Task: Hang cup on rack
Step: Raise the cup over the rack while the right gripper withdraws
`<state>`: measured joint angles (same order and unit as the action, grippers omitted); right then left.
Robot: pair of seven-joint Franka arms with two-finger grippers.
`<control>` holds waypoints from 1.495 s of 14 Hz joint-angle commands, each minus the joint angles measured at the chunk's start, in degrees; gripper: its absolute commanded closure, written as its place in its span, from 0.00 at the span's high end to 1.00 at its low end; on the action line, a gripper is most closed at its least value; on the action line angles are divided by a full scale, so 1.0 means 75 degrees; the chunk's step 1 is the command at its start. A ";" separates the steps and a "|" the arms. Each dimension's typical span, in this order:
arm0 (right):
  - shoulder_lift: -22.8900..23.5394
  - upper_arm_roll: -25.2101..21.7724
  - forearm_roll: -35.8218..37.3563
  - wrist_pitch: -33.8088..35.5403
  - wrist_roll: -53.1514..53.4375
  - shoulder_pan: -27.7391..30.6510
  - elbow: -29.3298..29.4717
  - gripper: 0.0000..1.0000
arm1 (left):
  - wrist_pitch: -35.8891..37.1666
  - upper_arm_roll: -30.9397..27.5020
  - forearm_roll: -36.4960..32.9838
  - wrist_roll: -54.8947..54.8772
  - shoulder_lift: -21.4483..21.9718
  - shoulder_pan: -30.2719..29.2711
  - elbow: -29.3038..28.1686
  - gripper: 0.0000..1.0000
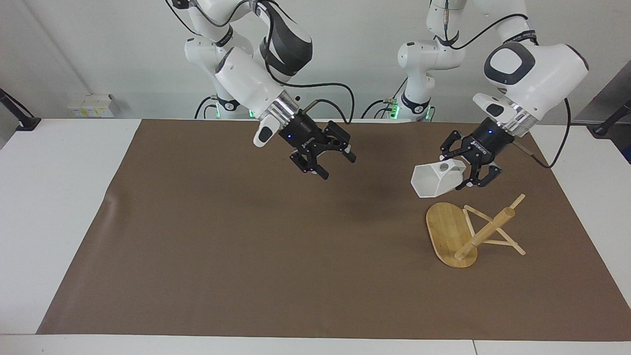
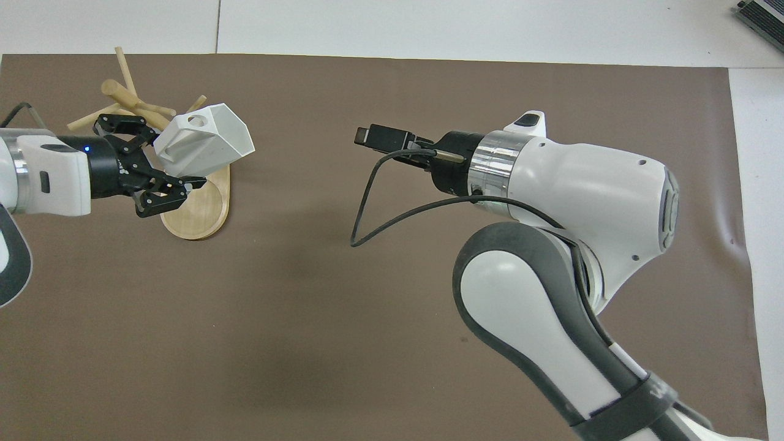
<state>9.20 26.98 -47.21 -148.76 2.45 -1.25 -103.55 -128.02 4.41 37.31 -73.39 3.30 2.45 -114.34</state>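
Note:
The white faceted cup (image 1: 434, 180) (image 2: 211, 144) hangs in the air, lying sideways with its blocky handle and round hole turned to my left gripper (image 1: 463, 170) (image 2: 170, 160), which is shut on that handle end. Cup and gripper are over the mat right beside the bamboo rack (image 1: 461, 231), on the robots' side of its oval base (image 2: 199, 211). The rack's post (image 2: 119, 92) and thin pegs stick out past the gripper. Over the mat's middle, toward its own arm's end, my right gripper (image 1: 336, 166) hangs open with nothing in it; in the overhead view its fingers are hidden.
A brown mat (image 1: 246, 236) covers most of the white table (image 1: 59, 197). The right arm's bulky forearm and loose cable (image 2: 367, 214) hang over the mat's middle. A grey device corner (image 2: 762, 15) shows at the table's farthest edge.

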 commanded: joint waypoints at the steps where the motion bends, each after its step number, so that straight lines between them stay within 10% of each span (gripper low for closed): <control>1: -0.0277 -0.0455 0.0178 0.0451 -0.1130 0.0085 -0.0209 1.00 | -0.0590 -0.0037 -0.0193 0.0456 0.0404 0.0188 -0.0611 0.00; 9: -0.0441 -0.1675 0.3362 0.2407 -0.2553 0.0085 0.0061 1.00 | -0.0870 -0.0013 -0.2080 0.3187 0.0299 0.0399 -0.0470 0.00; 14: -0.0687 -0.2611 0.5109 0.3579 -0.2915 0.0073 0.0096 1.00 | -0.3094 0.0010 -0.2080 0.3538 0.0158 0.0528 -0.1324 0.00; 21: -0.0781 -0.4218 0.5451 0.4469 -0.3513 0.0050 0.0166 1.00 | -0.3578 0.0010 -0.2080 0.4885 -0.0157 0.0575 -0.1408 0.00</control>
<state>4.14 -3.69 -7.50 -118.37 -22.69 -0.83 -102.29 -151.57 4.97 23.00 -39.87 2.87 5.81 -123.77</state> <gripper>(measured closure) 0.000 0.273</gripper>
